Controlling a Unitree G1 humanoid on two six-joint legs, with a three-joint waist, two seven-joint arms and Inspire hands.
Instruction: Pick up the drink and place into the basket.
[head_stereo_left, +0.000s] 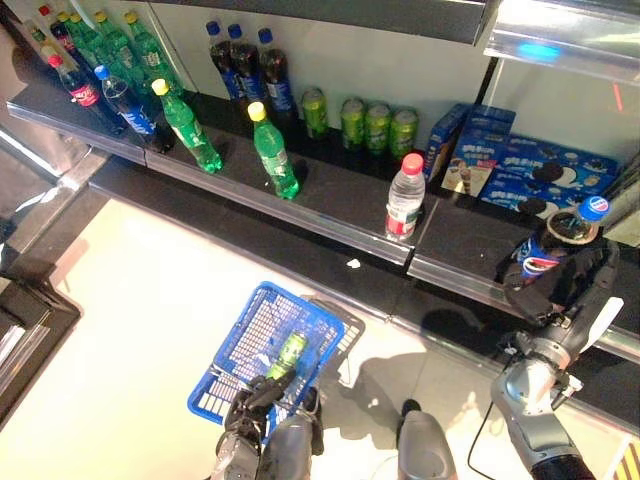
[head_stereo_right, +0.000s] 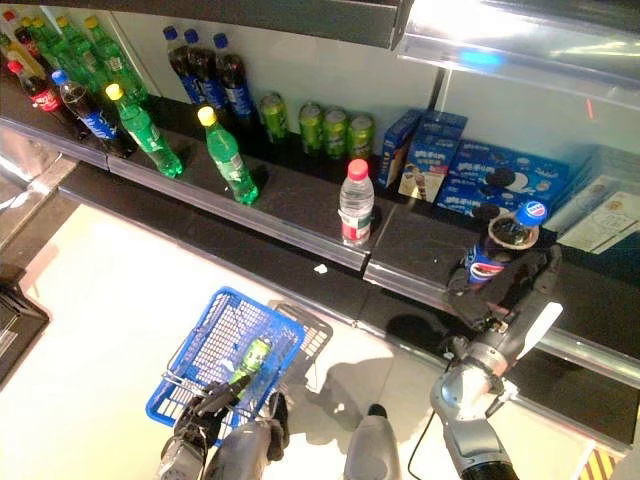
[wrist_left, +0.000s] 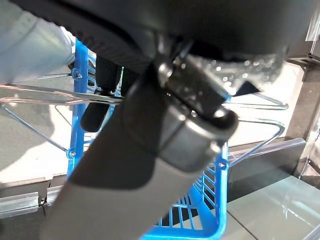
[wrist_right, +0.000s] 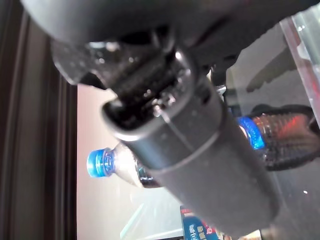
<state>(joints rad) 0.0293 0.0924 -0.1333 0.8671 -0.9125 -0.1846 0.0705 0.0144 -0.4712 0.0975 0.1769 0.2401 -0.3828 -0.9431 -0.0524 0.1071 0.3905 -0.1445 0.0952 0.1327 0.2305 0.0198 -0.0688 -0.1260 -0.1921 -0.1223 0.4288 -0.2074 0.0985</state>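
Note:
A dark cola bottle (head_stereo_left: 541, 256) with a blue cap (head_stereo_left: 594, 208) stands tilted on the black shelf at the right. My right hand (head_stereo_left: 562, 288) is open round its body; the right wrist view shows the bottle (wrist_right: 131, 170) just behind the thumb. Low in the middle, my left hand (head_stereo_left: 252, 404) grips the wire handle (wrist_left: 45, 92) of a blue basket (head_stereo_left: 232, 348). A small green can (head_stereo_left: 291, 350) lies inside the basket.
The shelf (head_stereo_left: 340, 205) carries several green bottles (head_stereo_left: 273, 152), a red-capped water bottle (head_stereo_left: 405, 199), green cans (head_stereo_left: 377, 126), dark cola bottles (head_stereo_left: 247, 62) and blue biscuit boxes (head_stereo_left: 540, 172). Its clear front lip (head_stereo_left: 300, 222) runs along the edge. Pale floor lies left of the basket.

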